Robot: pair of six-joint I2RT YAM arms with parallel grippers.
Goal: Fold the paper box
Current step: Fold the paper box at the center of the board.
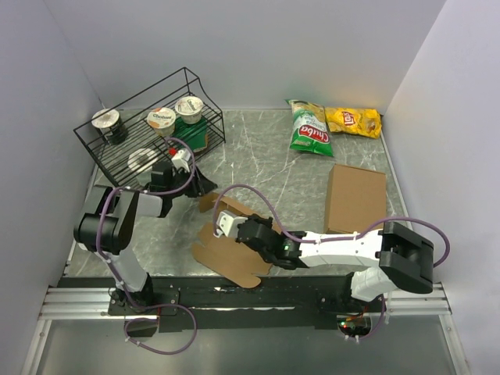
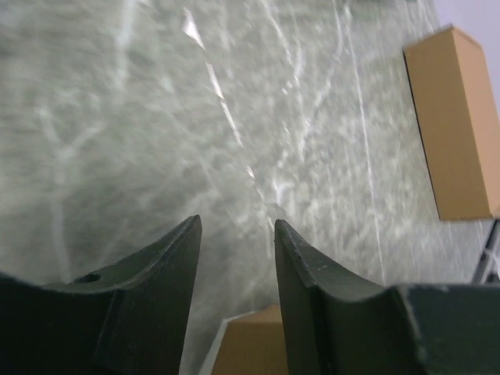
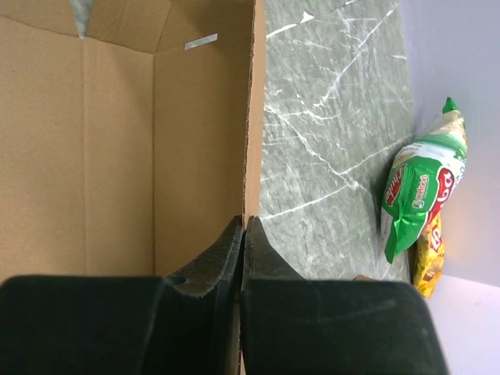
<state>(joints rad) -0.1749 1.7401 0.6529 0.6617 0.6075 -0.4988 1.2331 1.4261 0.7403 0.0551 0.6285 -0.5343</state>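
Surface [image 1: 258, 156] of grey marbled stone, seen from above, with two robot arms fixed at its near edge.

At the far left we see a black wire rack [image 1: 101, 144] tilted against the wall, with several lidded cups [image 1: 160, 117] inside it. Just below the rack, the left arm [image 1: 117, 223] bends up from its base and reaches toward the middle. The left claw [image 2: 237, 221] is partly open. In its own wrist view its two dark fingers stand apart, with only bare stone showing in the gap between their tips. Lower down in that view, a corner of brown cardboard shows between the finger bases, and we cannot tell whether it touches them.

Near the middle of the near edge lies the paper box [image 1: 234, 262], a thin brown blank with notched flaps. Part of it lies flat on the surface and part is raised. The right claw [image 3: 242, 223] is closed tight on it. In the right wrist view, one upright wall of the box runs down into the seam between the two pressed fingers, and the brown inside of the box fills the left half of that view.

The right arm [image 1: 344, 248] stretches leftward from its base at the right.

At the back right, a green snack bag [image 1: 308, 129] lies beside a yellow snack bag [image 1: 353, 121]. Nearer us on the right, a plain cardboard slab [image 1: 355, 199] lies flat, well apart from the box.
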